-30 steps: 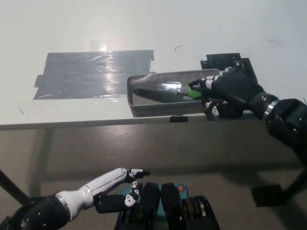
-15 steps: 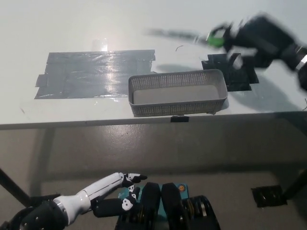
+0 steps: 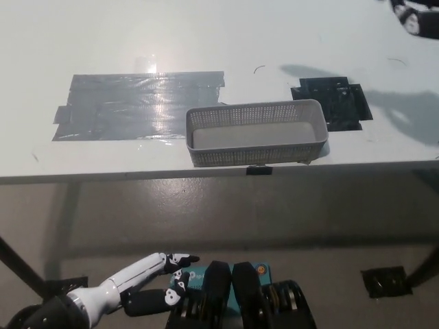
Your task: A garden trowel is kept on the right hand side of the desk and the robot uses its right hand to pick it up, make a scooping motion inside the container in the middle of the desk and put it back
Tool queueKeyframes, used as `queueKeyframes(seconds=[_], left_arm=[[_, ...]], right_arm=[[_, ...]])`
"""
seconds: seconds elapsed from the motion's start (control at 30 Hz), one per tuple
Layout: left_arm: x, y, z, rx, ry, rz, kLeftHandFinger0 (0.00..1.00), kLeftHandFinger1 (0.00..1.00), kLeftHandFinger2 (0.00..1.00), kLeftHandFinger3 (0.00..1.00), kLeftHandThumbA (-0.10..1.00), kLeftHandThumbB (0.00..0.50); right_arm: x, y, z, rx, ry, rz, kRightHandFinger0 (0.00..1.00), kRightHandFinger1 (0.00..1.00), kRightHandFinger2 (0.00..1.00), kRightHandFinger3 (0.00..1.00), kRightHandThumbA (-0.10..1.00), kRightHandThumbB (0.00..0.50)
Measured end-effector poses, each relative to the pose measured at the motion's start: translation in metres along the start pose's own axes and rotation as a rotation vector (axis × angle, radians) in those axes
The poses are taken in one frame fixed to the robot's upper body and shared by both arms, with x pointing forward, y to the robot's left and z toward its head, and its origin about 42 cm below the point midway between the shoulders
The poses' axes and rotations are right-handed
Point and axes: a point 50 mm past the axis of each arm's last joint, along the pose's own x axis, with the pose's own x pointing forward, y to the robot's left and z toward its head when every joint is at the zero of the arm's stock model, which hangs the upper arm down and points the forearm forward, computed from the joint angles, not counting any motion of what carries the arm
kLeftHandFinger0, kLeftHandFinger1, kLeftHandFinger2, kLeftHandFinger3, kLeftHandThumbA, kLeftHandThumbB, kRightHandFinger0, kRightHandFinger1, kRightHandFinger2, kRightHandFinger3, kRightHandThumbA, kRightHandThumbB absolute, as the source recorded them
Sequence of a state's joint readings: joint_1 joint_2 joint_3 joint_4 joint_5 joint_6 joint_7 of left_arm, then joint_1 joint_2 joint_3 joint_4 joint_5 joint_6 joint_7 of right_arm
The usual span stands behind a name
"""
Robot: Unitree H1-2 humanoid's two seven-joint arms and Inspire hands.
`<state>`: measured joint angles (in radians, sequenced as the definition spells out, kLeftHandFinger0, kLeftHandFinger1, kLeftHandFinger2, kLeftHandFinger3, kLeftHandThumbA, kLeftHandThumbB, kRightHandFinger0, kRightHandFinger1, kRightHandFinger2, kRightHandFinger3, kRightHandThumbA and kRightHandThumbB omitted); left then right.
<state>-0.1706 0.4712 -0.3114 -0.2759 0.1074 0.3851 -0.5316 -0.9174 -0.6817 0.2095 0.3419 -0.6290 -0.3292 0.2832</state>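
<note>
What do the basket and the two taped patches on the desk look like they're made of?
Basket: probably grey plastic, matte, with fine perforated mesh walls; thin metal is possible. Grey patch: overlapping strips of glossy tape, showing seams and a bright glare. Black patch: dark tape strips with ragged edges and a faint sheen.

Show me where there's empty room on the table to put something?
Biggest bare stretch: the white table beyond the grey tape patch and the basket. More room right of the black tape patch. Crowded: the front edge, where basket and both tapes sit close. The right hand hangs at the far right corner; the left hand rests below the table.
</note>
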Motion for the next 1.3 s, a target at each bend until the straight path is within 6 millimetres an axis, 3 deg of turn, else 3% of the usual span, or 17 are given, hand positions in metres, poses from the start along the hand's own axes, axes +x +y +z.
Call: queueKeyframes(seconds=[0.2, 0.27, 0.4, 0.53, 0.57, 0.6, 0.63, 0.7, 0.73, 0.77, 0.83, 0.87, 0.93, 1.03, 1.13, 1.27, 1.3], left_arm=[[-0.002, -0.002, -0.002, -0.004, 0.003, 0.001, 1.00, 1.00, 1.00, 1.00, 0.89, 0.199], [-0.003, -0.003, -0.004, -0.007, 0.006, 0.000, 1.00, 1.00, 1.00, 1.00, 0.87, 0.175], [-0.004, -0.004, -0.005, -0.006, 0.010, 0.002, 1.00, 1.00, 1.00, 1.00, 0.90, 0.205], [-0.005, -0.004, -0.004, 0.001, 0.009, 0.006, 1.00, 1.00, 1.00, 1.00, 0.89, 0.220], [-0.005, -0.005, -0.004, 0.002, 0.009, 0.007, 1.00, 1.00, 1.00, 1.00, 0.88, 0.207], [-0.006, -0.005, -0.004, 0.001, 0.009, 0.007, 1.00, 1.00, 1.00, 1.00, 0.87, 0.206], [-0.006, -0.006, -0.004, 0.000, 0.011, 0.006, 1.00, 1.00, 1.00, 1.00, 0.89, 0.219], [-0.007, -0.007, -0.006, -0.003, 0.015, 0.004, 1.00, 1.00, 1.00, 1.00, 0.90, 0.224], [-0.007, -0.008, -0.006, -0.005, 0.017, 0.003, 1.00, 1.00, 1.00, 1.00, 0.90, 0.224], [-0.007, -0.008, -0.007, -0.006, 0.018, 0.003, 1.00, 1.00, 1.00, 1.00, 0.90, 0.239], [-0.008, -0.009, -0.008, -0.008, 0.021, 0.003, 1.00, 1.00, 1.00, 1.00, 0.90, 0.233], [-0.009, -0.010, -0.008, -0.006, 0.021, 0.003, 1.00, 1.00, 1.00, 1.00, 0.92, 0.223], [-0.009, -0.010, -0.007, -0.002, 0.019, 0.005, 1.00, 1.00, 1.00, 1.00, 0.91, 0.211], [-0.010, -0.010, -0.004, 0.006, 0.011, 0.007, 1.00, 1.00, 1.00, 1.00, 0.91, 0.202], [-0.010, -0.010, -0.004, 0.008, 0.013, 0.008, 1.00, 1.00, 1.00, 1.00, 0.89, 0.189], [-0.011, -0.012, -0.005, 0.008, 0.017, 0.008, 1.00, 1.00, 1.00, 1.00, 0.89, 0.194], [-0.011, -0.012, -0.006, 0.008, 0.018, 0.007, 1.00, 1.00, 1.00, 1.00, 0.89, 0.185]], right_arm=[[-0.037, 0.081, -0.029, 0.066, 0.121, 0.181, 0.03, 0.33, 0.59, 0.48, -0.10, 0.076], [-0.048, 0.108, -0.033, 0.065, 0.156, 0.258, 0.00, 0.32, 0.56, 0.47, -0.10, 0.000], [-0.054, 0.147, -0.030, 0.073, 0.214, 0.367, 0.00, 0.32, 0.55, 0.37, -0.10, 0.000], [-0.048, 0.154, -0.032, 0.074, 0.266, 0.389, 0.00, 0.39, 0.67, 0.47, -0.10, 0.000], [-0.046, 0.157, -0.031, 0.070, 0.274, 0.399, 0.11, 0.51, 0.84, 0.72, -0.10, 0.000], [-0.044, 0.160, -0.030, 0.068, 0.283, 0.408, 0.10, 0.44, 0.67, 0.71, -0.10, 0.000], [-0.043, 0.162, -0.028, 0.066, 0.290, 0.412, 0.30, 0.64, 0.85, 0.84, -0.10, 0.034], [-0.040, 0.169, -0.024, 0.060, 0.316, 0.420, 0.22, 0.43, 0.58, 0.79, -0.10, 0.000], [-0.039, 0.172, -0.023, 0.056, 0.331, 0.426, 0.20, 0.39, 0.54, 0.78, -0.10, 0.000], [-0.039, 0.175, -0.022, 0.051, 0.348, 0.435, 0.00, 0.10, 0.29, 0.62, -0.10, 0.025], [-0.035, 0.180, -0.018, 0.047, 0.373, 0.429, 0.00, 0.06, 0.24, 0.56, -0.10, 0.072], [-0.032, 0.181, -0.015, 0.045, 0.379, 0.413, 0.06, 0.18, 0.37, 0.58, -0.10, 0.096], [-0.026, 0.183, -0.009, 0.048, 0.392, 0.392, 0.07, 0.25, 0.42, 0.55, -0.10, 0.069], [-0.018, 0.184, -0.001, 0.048, 0.417, 0.366, 0.00, 0.14, 0.29, 0.52, -0.10, 0.073], [-0.015, 0.186, 0.003, 0.051, 0.443, 0.350, 0.20, 0.33, 0.51, 0.81, -0.10, 0.000], [-0.013, 0.186, 0.004, 0.039, 0.492, 0.336, 0.03, 0.16, 0.39, 1.00, -0.10, 0.049], [-0.013, 0.185, 0.004, 0.036, 0.498, 0.334, 0.14, 0.36, 0.65, 1.00, 0.05, 0.041]])
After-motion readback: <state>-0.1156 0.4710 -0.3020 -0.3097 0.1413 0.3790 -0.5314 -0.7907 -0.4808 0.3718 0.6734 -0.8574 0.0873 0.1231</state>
